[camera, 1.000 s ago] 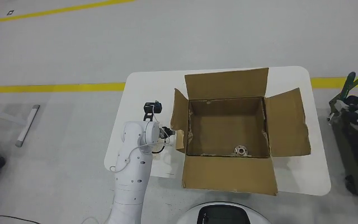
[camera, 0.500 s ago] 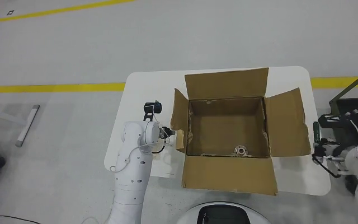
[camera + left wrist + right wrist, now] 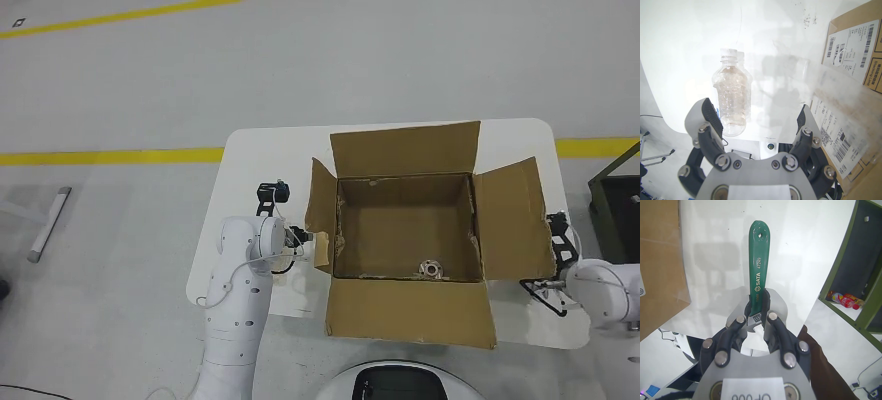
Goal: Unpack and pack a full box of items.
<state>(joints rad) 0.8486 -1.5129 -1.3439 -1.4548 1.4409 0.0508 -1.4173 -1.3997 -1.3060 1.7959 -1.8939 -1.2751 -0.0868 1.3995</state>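
An open cardboard box (image 3: 410, 312) stands on the white table (image 3: 270, 160), flaps spread; a small metal part (image 3: 430, 268) lies on its floor. My left gripper (image 3: 757, 111) hangs open over the table just left of the box. A clear plastic bottle (image 3: 730, 94) lies on the table close to one of its fingers (image 3: 710, 113). At the box's right flap, my right gripper (image 3: 757, 302) is shut on the head end of a green-handled wrench (image 3: 759, 256), whose handle points out over the table. The right arm (image 3: 595, 290) sits at the table's right edge.
A green-framed bin (image 3: 848, 266) stands just off the table's right side with red-labelled bottles (image 3: 846, 299) in it. The box side facing my left gripper carries paper labels (image 3: 849, 47). Bare tabletop lies left of the box and along the right edge.
The right arm has come in from the right edge to the table beside the box's right flap, carrying the wrench. The left arm has not moved.
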